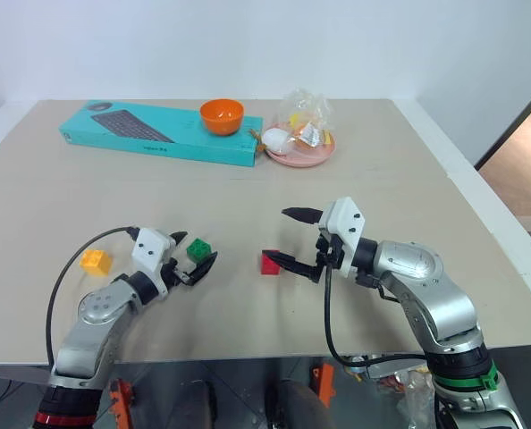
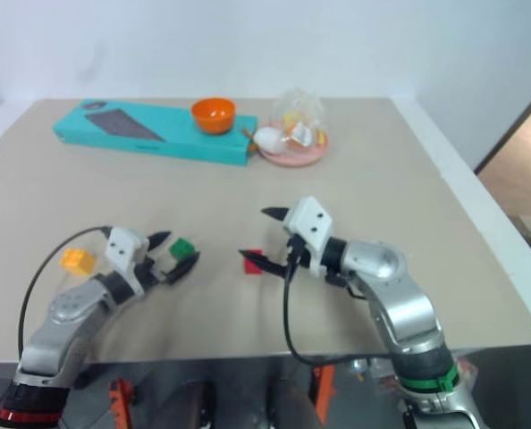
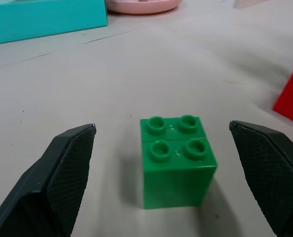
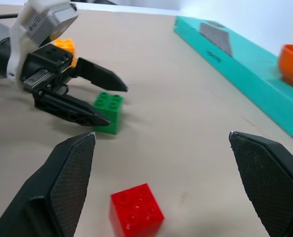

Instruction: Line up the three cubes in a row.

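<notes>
flanking the green cube (image 3: 177, 160) with fingers apart, left end effector (image 1: 194, 253); right end effector (image 1: 288, 238) spread above red cube (image 1: 270, 264)

no text, label, brand, number or sign can be read. the teal box (image 1: 158, 134) carries a printed picture of a keyboard and, in the right wrist view, a short line of dark lettering on its side, too small to make out. the wrappers on the pink plate (image 1: 301, 156) show coloured print that cannot be read.
</notes>
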